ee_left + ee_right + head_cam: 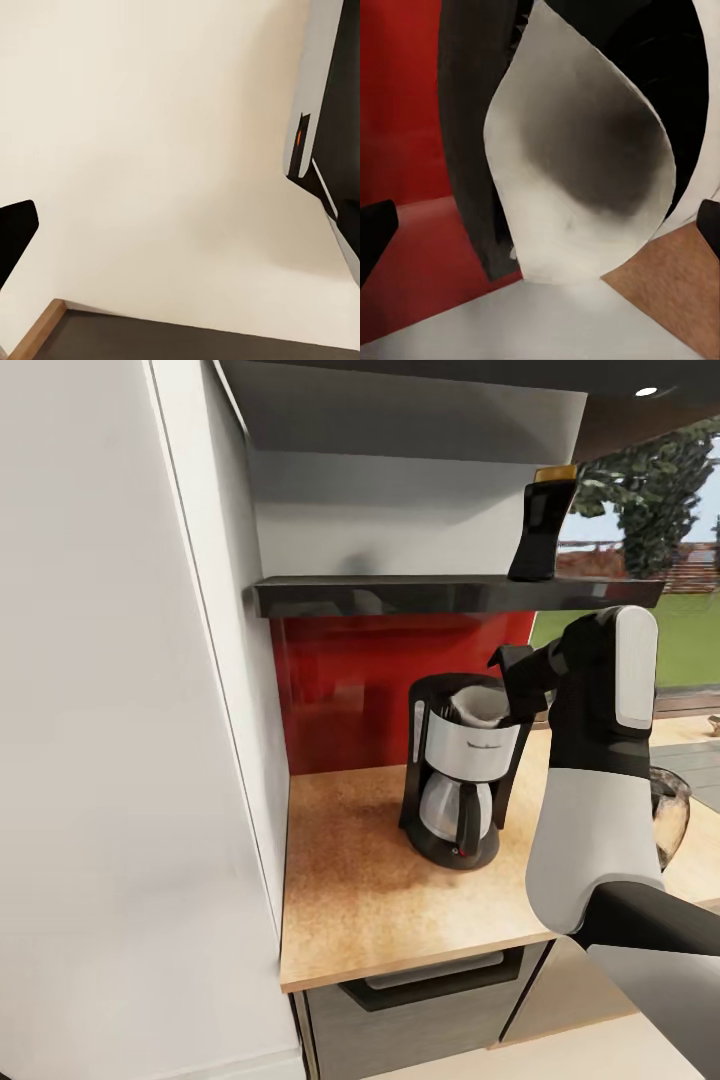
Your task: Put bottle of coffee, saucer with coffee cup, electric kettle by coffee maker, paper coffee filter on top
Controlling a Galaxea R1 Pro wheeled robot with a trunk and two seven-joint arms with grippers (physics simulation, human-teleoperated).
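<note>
The black and silver coffee maker [458, 780] stands on the wooden countertop [350, 890]. A white paper coffee filter [480, 705] lies in its top; in the right wrist view the filter [577, 165] fills the space ahead. My right gripper [507, 700] hovers at the filter, open, with both dark fingertips [375, 232] wide apart and off the paper. The dark bottle of coffee [543, 525] with a yellow cap stands on the black shelf [400, 595] above. A fingertip [15, 232] of my left gripper, set wide, faces the pale floor.
A white cabinet side [120, 710] closes off the counter's left. A red backsplash [350, 680] is behind the coffee maker. A rounded shiny vessel [672, 815] sits partly hidden behind my right arm [600, 790]. A drawer [420, 1010] lies under the counter's front edge.
</note>
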